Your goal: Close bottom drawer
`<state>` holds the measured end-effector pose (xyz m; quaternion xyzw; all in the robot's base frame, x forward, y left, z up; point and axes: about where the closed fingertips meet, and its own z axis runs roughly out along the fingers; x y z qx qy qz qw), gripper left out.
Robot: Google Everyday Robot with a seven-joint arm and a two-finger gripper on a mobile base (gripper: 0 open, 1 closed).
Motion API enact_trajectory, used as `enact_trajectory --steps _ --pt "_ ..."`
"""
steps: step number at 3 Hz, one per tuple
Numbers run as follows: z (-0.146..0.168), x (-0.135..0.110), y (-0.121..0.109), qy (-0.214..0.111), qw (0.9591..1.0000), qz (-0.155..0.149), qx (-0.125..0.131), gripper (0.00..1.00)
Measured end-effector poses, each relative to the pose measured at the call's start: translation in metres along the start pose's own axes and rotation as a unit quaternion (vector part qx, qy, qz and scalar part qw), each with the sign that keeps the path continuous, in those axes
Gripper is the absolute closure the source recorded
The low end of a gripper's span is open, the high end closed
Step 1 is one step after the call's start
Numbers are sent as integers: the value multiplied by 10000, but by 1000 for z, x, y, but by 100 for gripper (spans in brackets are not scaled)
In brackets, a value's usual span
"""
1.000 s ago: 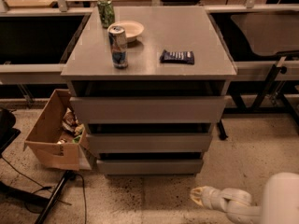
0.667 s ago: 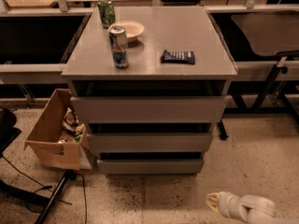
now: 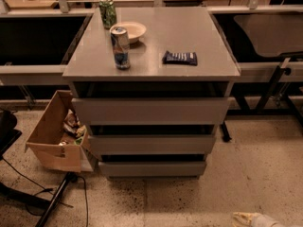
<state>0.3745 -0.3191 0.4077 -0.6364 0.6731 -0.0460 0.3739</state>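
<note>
The grey cabinet [image 3: 151, 46] stands in the middle with three plain grey drawer fronts stacked below its top. The bottom drawer [image 3: 152, 168] is the lowest and narrowest front, just above the floor; a thin dark gap shows above it and its inside is hidden. The middle drawer front [image 3: 152, 144] and the taller top drawer front [image 3: 151, 110] sit above it. My gripper [image 3: 244, 218] is at the bottom right edge of the view, well above the floor, well to the right of and in front of the bottom drawer, not touching it.
On the cabinet top stand a blue-and-white can [image 3: 120, 47], a green can [image 3: 107, 12], a small bowl [image 3: 130, 31] and a dark snack packet [image 3: 180, 57]. An open cardboard box [image 3: 54, 134] with clutter sits left of the drawers. Cables and a black stand leg [image 3: 52, 203] lie at the lower left. Metal table legs [image 3: 272, 86] stand to the right.
My arm has drawn back to the right and up, so only the gripper's tip remains at the bottom edge. The drawers and the things on the cabinet have not moved.
</note>
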Motion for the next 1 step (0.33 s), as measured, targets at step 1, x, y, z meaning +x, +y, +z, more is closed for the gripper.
enact_trajectory --steps 1 --pt "-57 -42 -36 51 9989 -170 423 100"
